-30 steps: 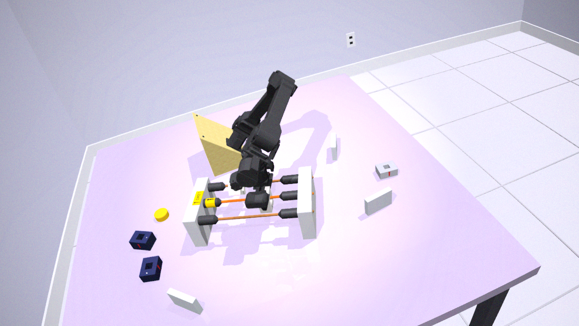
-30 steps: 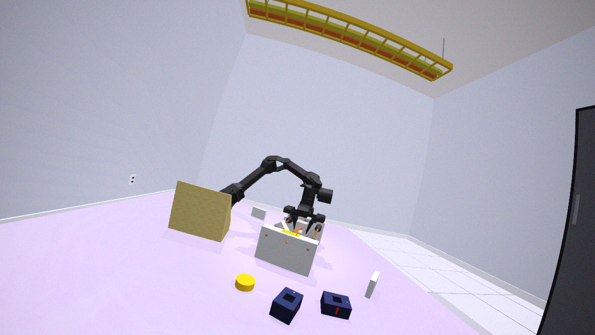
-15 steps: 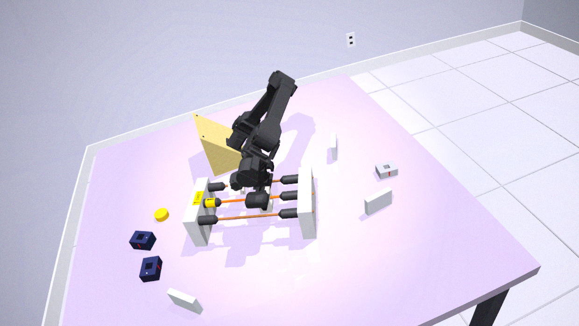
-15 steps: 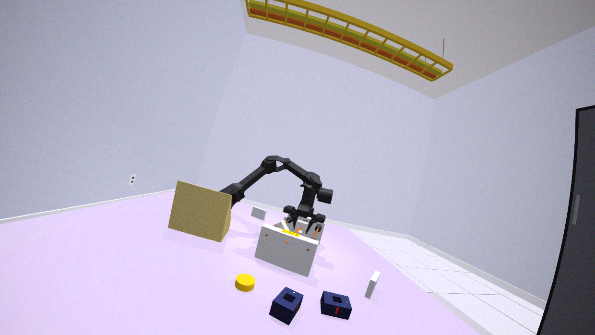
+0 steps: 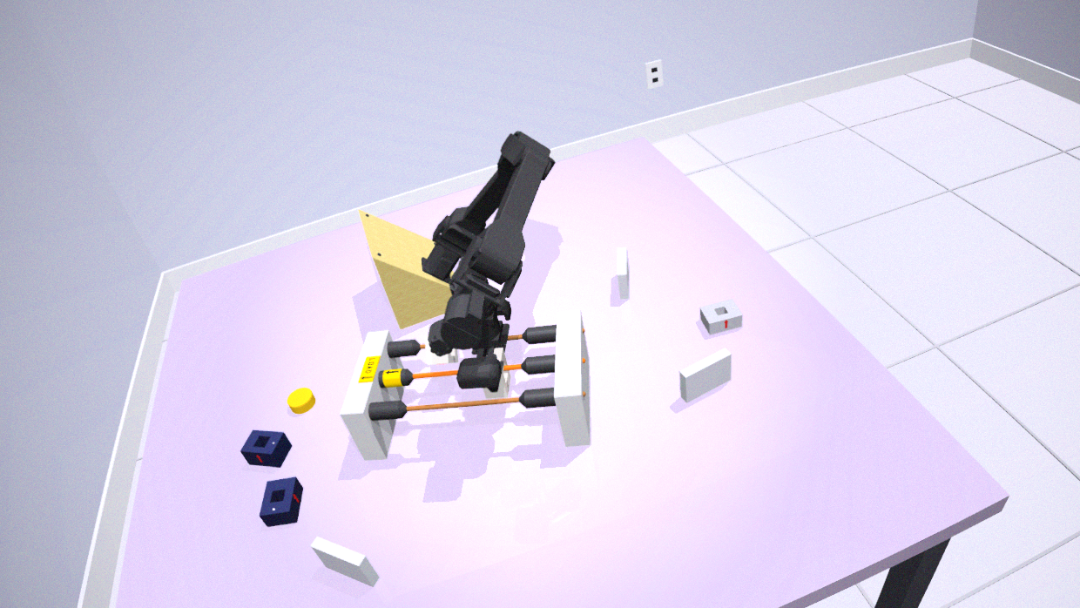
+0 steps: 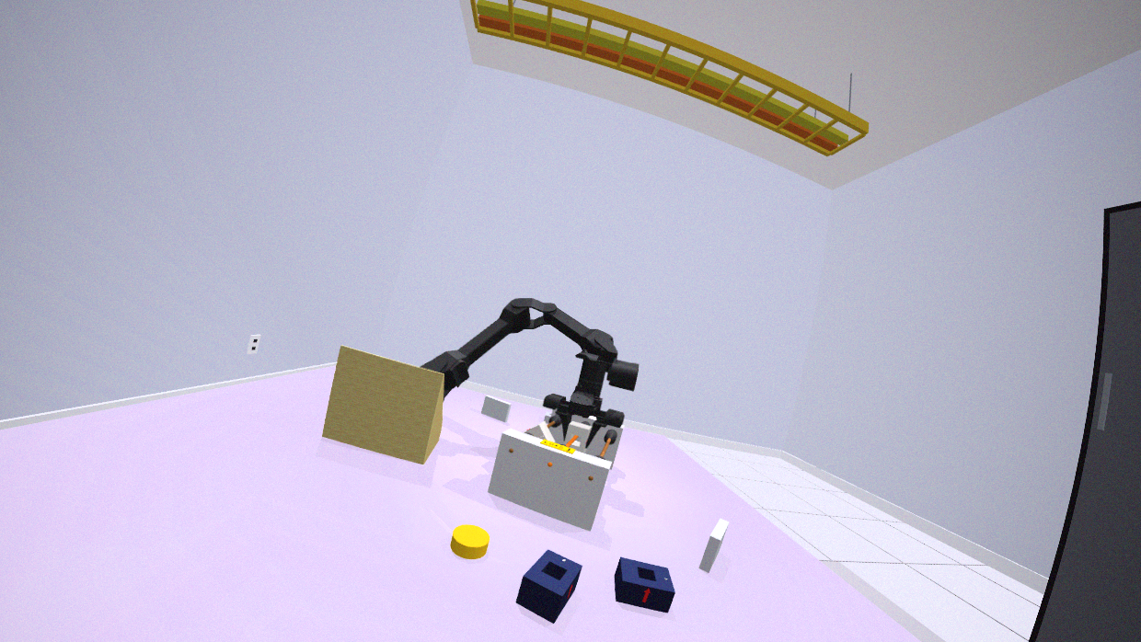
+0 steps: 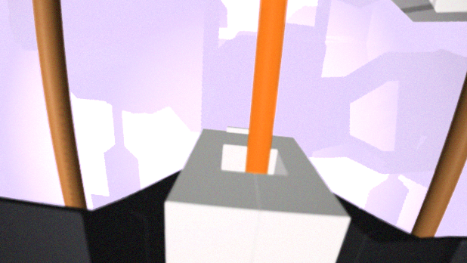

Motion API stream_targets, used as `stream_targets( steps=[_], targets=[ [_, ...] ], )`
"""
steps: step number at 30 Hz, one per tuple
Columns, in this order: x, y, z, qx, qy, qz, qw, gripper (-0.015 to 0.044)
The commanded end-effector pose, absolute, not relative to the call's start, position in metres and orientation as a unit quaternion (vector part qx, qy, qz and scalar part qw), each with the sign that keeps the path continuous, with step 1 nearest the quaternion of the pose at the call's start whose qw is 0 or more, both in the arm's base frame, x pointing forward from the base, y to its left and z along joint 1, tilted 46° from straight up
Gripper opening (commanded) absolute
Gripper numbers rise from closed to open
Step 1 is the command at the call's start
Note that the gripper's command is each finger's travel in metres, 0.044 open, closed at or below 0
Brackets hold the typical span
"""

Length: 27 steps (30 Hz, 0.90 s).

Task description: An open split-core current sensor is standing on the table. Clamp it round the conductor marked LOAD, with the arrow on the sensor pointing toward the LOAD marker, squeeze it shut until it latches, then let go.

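Clamped: jaws on sides of white split-core sensor (image 5: pixel 495 390) (image 6: pixel 579 429) (image 7: pixel 257 230), mid-span on LOAD conductor, i.e. orange rod (image 5: pixel 434 374) (image 6: pixel 571 441) (image 7: pixel 266 87). In wrist view, rod running into sensor window, w/ faint seam down front & top faces; halves together or nearly so there, latch state can't tell. Sensor arrow not visible, so direction rel. to LOAD unknown. Flanking orange rod: brown rod (image 5: pixel 468 404) (image 6: pixel 605 443) (image 7: pixel 57 113) on one side, second brown rod (image 5: pixel 515 337) (image 6: pixel 552 423) (image 7: pixel 442 193) on other, both apart from sensor. At one end, white block (image 5: pixel 370 437) (image 6: pixel 550 486) w/ yellow LOAD label (image 5: pixel 368 369) (image 6: pixel 556 446) on top; yellow arrow sleeve (image 5: pixel 392 377) on orange rod just beside. On counter (image 5: pixel 642 490) (image 6: pixel 239 518), beyond LOAD end: yellow disc (image 5: pixel 301 400) (image 6: pixel 470 541), plus dk blue block (image 5: pixel 275 455) (image 6: pixel 543 596) & another dk blue block (image 5: pixel 286 515) (image 6: pixel 634 593), both w/ red arrows. Well apart, opp. side: grey block (image 5: pixel 712 326), also w/ red arrow. Near arm (image 5: pixel 509 204) (image 6: pixel 487 338): tan wedge (image 5: pixel 411 279) (image 6: pixel 383 406).
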State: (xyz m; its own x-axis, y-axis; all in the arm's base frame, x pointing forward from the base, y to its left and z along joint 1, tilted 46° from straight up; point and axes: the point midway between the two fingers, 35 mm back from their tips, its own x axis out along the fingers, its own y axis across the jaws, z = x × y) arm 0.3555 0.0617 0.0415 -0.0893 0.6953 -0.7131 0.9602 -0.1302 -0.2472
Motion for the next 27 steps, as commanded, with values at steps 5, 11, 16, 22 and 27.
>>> stream_targets(
  steps=[5,11,16,22,27],
  targets=[
    [0.3555,0.0617,0.0415,0.651,0.635,-0.375,0.176,0.0129],
    [0.3556,0.0614,0.0415,0.656,0.631,-0.374,0.18,0.005],
    [0.3568,0.0613,0.0413,0.663,0.624,-0.369,0.186,0.0],
    [0.3568,0.0613,0.0413,0.663,0.624,-0.369,0.186,0.0],
    [0.3565,0.0613,0.0412,0.661,0.626,-0.37,0.184,0.0]
  ],
)
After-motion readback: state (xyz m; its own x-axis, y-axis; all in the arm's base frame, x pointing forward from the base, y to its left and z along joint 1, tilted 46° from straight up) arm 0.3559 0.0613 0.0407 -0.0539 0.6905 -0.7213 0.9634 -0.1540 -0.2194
